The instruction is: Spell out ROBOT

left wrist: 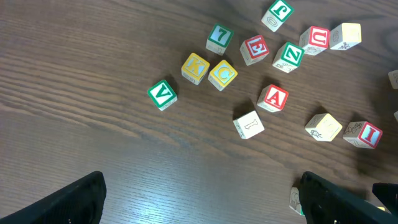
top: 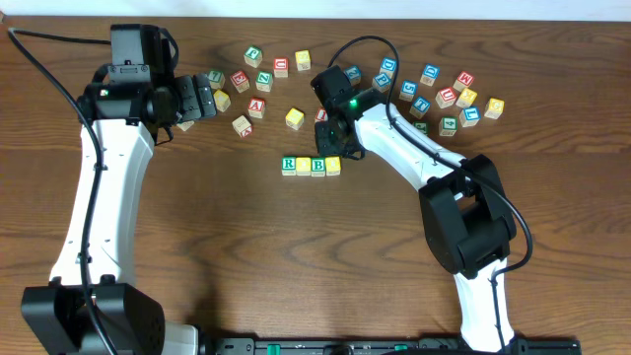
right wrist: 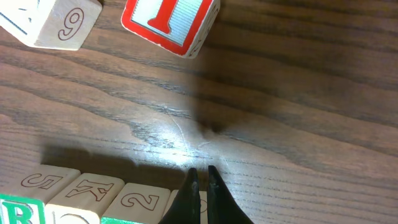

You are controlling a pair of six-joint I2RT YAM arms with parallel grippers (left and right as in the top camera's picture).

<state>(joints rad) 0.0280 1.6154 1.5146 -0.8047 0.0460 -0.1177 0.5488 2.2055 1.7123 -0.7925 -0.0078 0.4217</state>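
A row of letter blocks (top: 311, 166) lies mid-table, starting with a green R (top: 289, 165), then a yellow block, a green B (top: 317, 166) and a yellow block (top: 332, 165). My right gripper (top: 333, 150) is shut and empty. Its tips (right wrist: 202, 171) are just above the row's right-hand block, and the rest of the row (right wrist: 93, 193) sits to their left. A red block marked T or I (top: 320, 116) lies just behind it and also shows in the right wrist view (right wrist: 169, 22). My left gripper (top: 200, 99) is open and empty (left wrist: 202, 205) above bare table near the left cluster.
Loose blocks lie in a left cluster (top: 256, 79), including a red A (left wrist: 273, 98), a green V (left wrist: 162, 94) and a yellow K (left wrist: 194, 67). A right cluster (top: 444, 94) lies behind the right arm. A lone yellow block (top: 294, 118) with a 9 on its side sits near the row.
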